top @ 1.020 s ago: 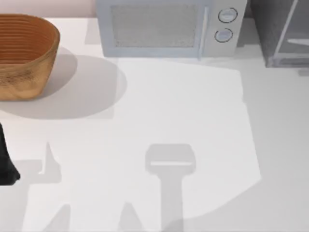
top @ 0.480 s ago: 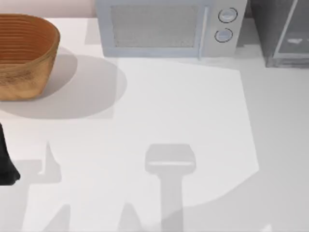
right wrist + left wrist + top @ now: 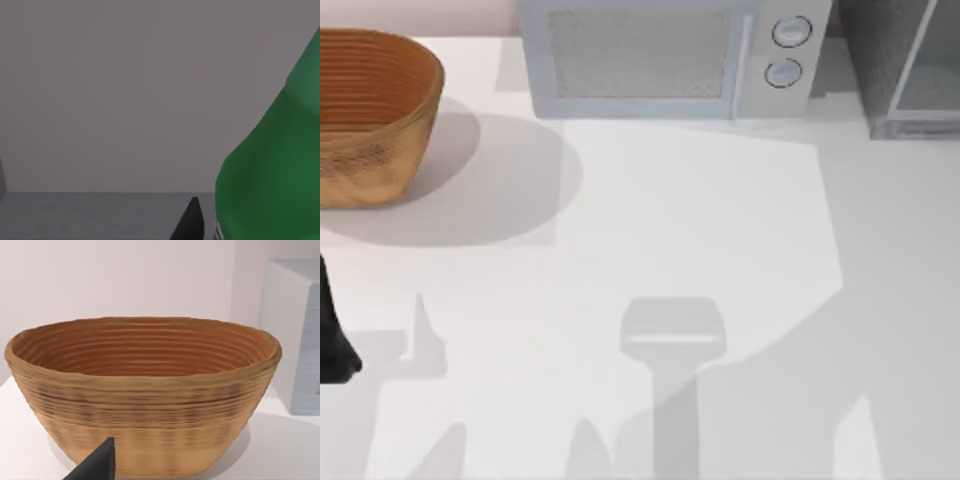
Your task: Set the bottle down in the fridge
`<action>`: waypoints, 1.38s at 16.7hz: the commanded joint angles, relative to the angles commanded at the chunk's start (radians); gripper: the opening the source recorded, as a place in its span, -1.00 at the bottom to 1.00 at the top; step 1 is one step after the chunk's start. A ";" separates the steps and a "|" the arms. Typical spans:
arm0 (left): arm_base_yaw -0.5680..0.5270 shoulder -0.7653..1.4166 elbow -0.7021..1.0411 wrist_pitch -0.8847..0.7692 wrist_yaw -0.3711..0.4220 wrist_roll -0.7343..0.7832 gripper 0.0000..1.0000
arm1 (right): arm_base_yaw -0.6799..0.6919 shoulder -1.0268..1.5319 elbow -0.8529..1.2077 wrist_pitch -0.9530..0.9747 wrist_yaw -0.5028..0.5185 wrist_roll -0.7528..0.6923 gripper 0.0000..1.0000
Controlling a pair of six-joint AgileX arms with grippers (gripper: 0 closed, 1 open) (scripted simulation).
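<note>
1. In your top view, a brown woven basket [image 3: 365, 110] shaped like a deep bowl sits on the white table [image 3: 670, 230], near the far left corner.
2. A light grey boxy microwave [image 3: 670, 58] with two round dials stands at the back of the table, near the middle.
3. The tall dark grey fridge [image 3: 905, 65] with pale metal edges and a glassy door panel stands at the back right corner, just beside the microwave.
4. Your left arm [image 3: 332, 335] is a dark shape at the left edge of the table, in front of the basket.
5. Your left wrist view looks straight at the basket, with the microwave's side next to it. One dark fingertip [image 3: 97, 465] of the left gripper pokes in low down, in front of the basket. You cannot tell how wide that gripper is spread, and nothing sits by the fingertip.
6. In your right wrist view, the see-through green plastic bottle [image 3: 275, 170] is very close to the camera. A bit of its white-and-green label shows at its bottom edge.
7. One dark fingertip [image 3: 189, 222] of the right gripper sits just beside the bottle. You cannot tell if the gripper is squeezing the bottle or not.
8. Behind the bottle is a plain grey wall, with a grey floor below it.
</note>
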 joint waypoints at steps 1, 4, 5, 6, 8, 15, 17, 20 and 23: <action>0.000 0.000 0.000 0.000 0.000 0.000 1.00 | 0.002 0.005 0.007 -0.006 0.001 0.000 -0.98; 0.000 0.000 0.000 0.000 0.000 0.000 1.00 | 0.002 0.005 0.007 -0.006 0.001 0.000 -0.98; 0.000 0.000 0.000 0.000 0.000 0.000 1.00 | 0.002 0.005 0.007 -0.006 0.001 0.000 -0.83; 0.000 0.000 0.000 0.000 0.000 0.000 1.00 | 0.002 0.005 0.007 -0.006 0.001 0.000 -0.68; 0.000 0.000 0.000 0.000 0.000 0.000 1.00 | 0.002 0.005 0.007 -0.006 0.001 0.000 -0.38; 0.000 0.000 0.000 0.000 0.000 0.000 1.00 | 0.002 0.005 0.007 -0.006 0.001 0.000 0.66; 0.000 0.000 0.000 0.000 0.000 0.000 1.00 | 0.002 0.005 0.007 -0.006 0.001 0.000 0.96; 0.000 0.000 0.000 0.000 0.000 0.000 1.00 | 0.002 0.005 0.007 -0.006 0.001 0.000 1.00; 0.000 0.000 0.000 0.000 0.000 0.000 1.00 | 0.002 0.005 0.007 -0.006 0.001 0.000 1.00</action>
